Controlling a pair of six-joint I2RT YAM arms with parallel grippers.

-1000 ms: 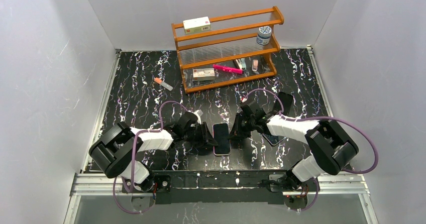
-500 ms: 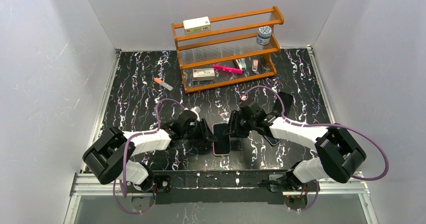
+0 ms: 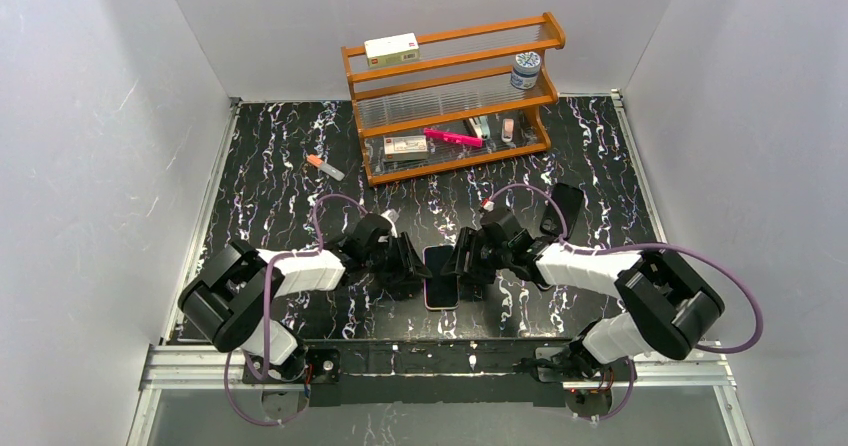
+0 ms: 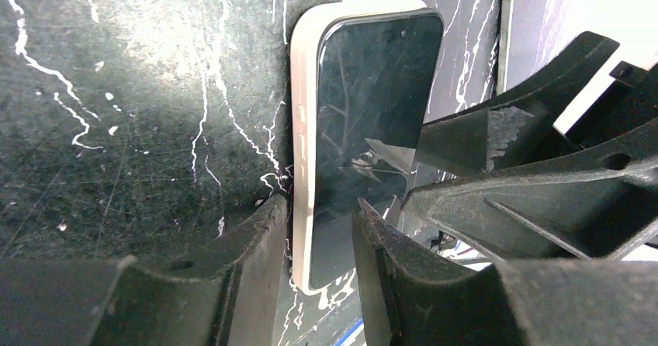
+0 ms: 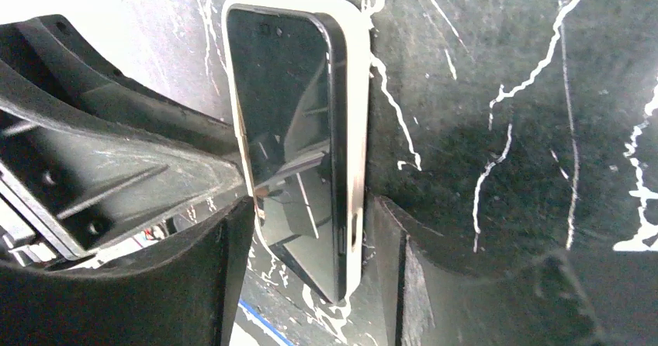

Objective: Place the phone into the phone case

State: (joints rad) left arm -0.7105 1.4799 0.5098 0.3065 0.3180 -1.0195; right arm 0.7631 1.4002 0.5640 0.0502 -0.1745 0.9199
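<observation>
**A:** Where do we find the phone (image 3: pixel 441 277)?

**B:** Flat on the black marbled table (image 3: pixel 270 196), screen up, near the front edge and midway between our two arms. A thick pale rim frames its glossy dark screen. We cannot tell whether that rim is the phone's own edge or a shell around it.

**A:** And our left gripper (image 4: pixel 320 257)?

**B:** It comes in from the phone's left side. Its fingers stand part-way apart, with the phone's near end showing in the gap. One finger (image 4: pixel 252 268) lies right against the pale left edge, and the other overlaps the screen. We cannot tell whether we are pinching the phone or only resting beside it.

**A:** Our right gripper (image 5: pixel 310 272)?

**B:** It sits on the opposite side, facing the left one across the phone. Its fingers are spread wide, one on each side of the phone's near end and close to its edges. We cannot make out whether they touch it.

**A:** Where is the phone case (image 3: pixel 570 204)?

**B:** That flat black piece lies beyond our right arm, toward the wooden rack (image 3: pixel 450 96), well apart from the phone.
</observation>
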